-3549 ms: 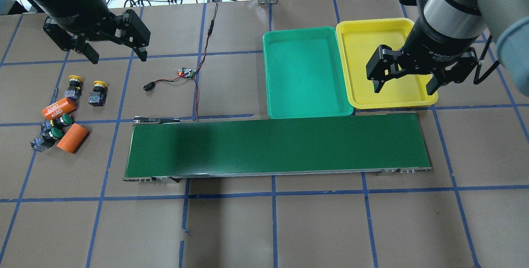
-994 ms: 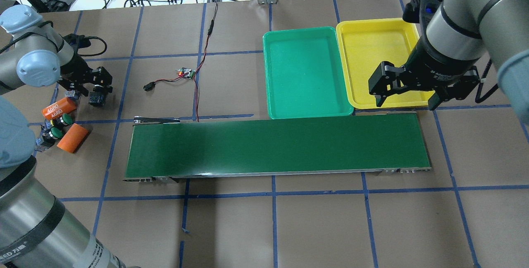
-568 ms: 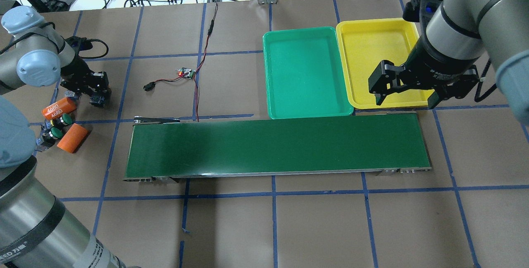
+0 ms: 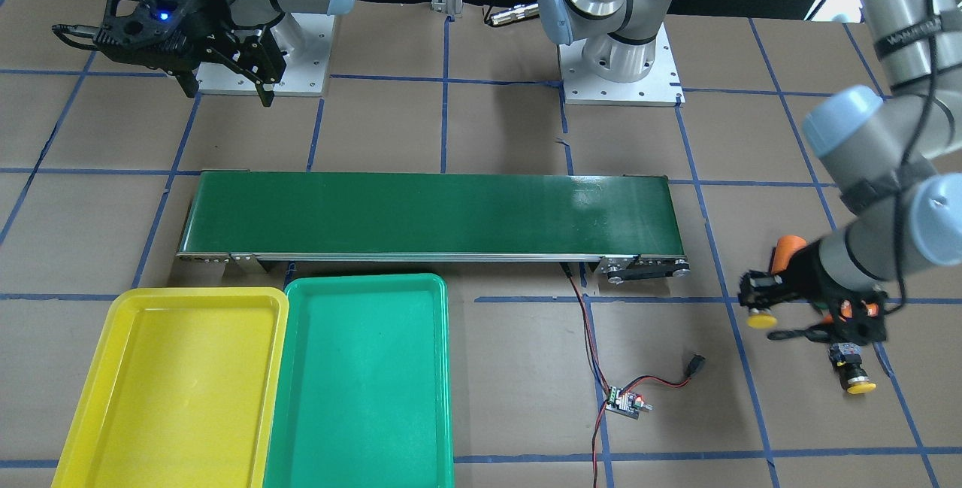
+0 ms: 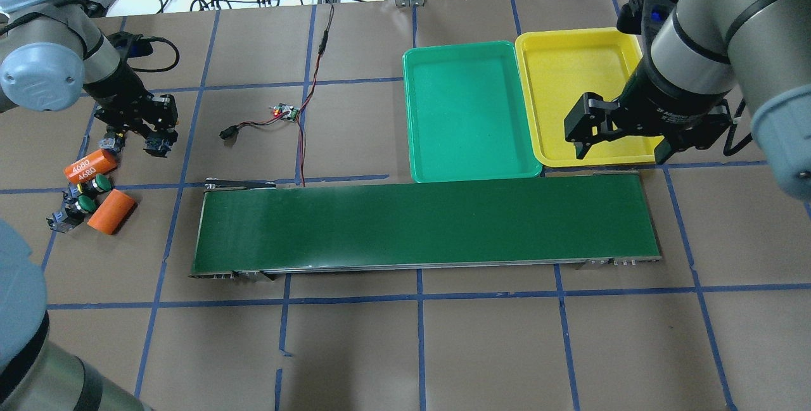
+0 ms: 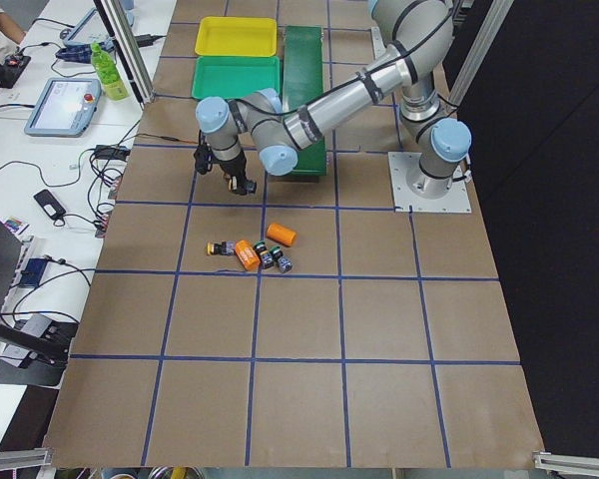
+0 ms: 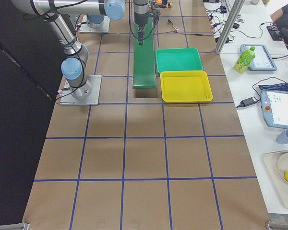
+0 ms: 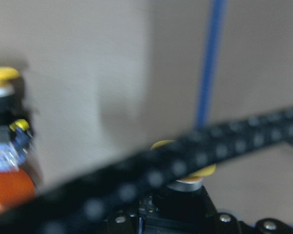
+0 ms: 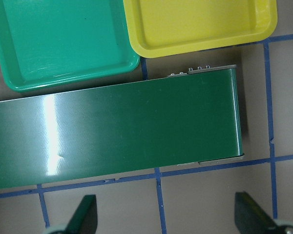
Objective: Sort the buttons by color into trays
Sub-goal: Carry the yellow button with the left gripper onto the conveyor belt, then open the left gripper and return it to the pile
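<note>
While the left pincer [image 5: 154,139] sits low near the table, you can see its jaws drawn close on a small yellow-capped push-button with a black block body [image 4: 761,318], the cap pointing away from the wrist. Whether that button is clear of the brown paper-covered table [image 5: 380,347] I cannot tell. Just beside this pincer, on the side away from the belt, a second yellow-capped push-button [image 4: 851,371] lies on the table, apart from the fingers. A little nearer the robot than the pincer lies an orange cylinder marked 4680 [image 5: 92,166], then a green-capped push-button [image 5: 96,184], its green-capped twin [image 5: 82,205] and a plain orange cylinder [image 5: 112,211], all bunched together. Your right pincer [image 5: 619,154] hangs high with its jaws spread wide and nothing between them, above the end of the long dark-green conveyor belt [image 5: 424,224]. Just beyond that pincer, away from the robot, lie the shallow yellow plastic tray [image 5: 570,82] and the shallow green plastic tray [image 5: 469,113], side by side and well apart from the left pincer.
</note>
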Motion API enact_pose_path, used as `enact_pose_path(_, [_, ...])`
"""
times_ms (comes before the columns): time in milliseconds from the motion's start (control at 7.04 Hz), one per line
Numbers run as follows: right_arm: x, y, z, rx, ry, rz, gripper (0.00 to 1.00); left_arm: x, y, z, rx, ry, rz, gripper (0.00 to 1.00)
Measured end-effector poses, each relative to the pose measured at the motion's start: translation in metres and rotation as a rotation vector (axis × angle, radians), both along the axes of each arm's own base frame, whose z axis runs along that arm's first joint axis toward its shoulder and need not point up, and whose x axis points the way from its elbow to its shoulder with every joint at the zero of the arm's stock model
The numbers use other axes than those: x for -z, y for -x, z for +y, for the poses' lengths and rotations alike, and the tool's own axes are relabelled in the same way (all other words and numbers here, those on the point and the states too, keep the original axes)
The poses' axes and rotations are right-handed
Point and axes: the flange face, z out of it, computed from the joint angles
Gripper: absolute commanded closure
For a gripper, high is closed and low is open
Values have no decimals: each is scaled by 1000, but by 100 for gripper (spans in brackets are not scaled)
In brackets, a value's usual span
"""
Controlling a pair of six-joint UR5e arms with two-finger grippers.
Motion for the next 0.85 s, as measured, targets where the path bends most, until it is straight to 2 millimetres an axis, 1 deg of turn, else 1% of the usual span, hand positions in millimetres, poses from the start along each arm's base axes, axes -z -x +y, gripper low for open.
enact_pose_path(142, [2,0,-1,-1,0,-1,0,-10,41,38,-8,-14,5,100])
enact_pose_path(284, [4,0,-1,-1,0,-5,0,-11,81,74,-25,-29,2,100])
enact_pose_path(426, [4,-1,-1,-1,1,-7,0,-7,118,101,-30,-41,-7,100])
enact_pose_path(568, [5,0,-1,0,1,-5,0,0,142,120,-27,-50,-14,100])
enact_pose_path(710, [5,0,-1,0,2,-1,0,10,151,127,-26,-42,-19,53])
enact_pose_path(852, [5,0,-1,1,3,-1,0,20,154,129,-26,-36,-20,5])
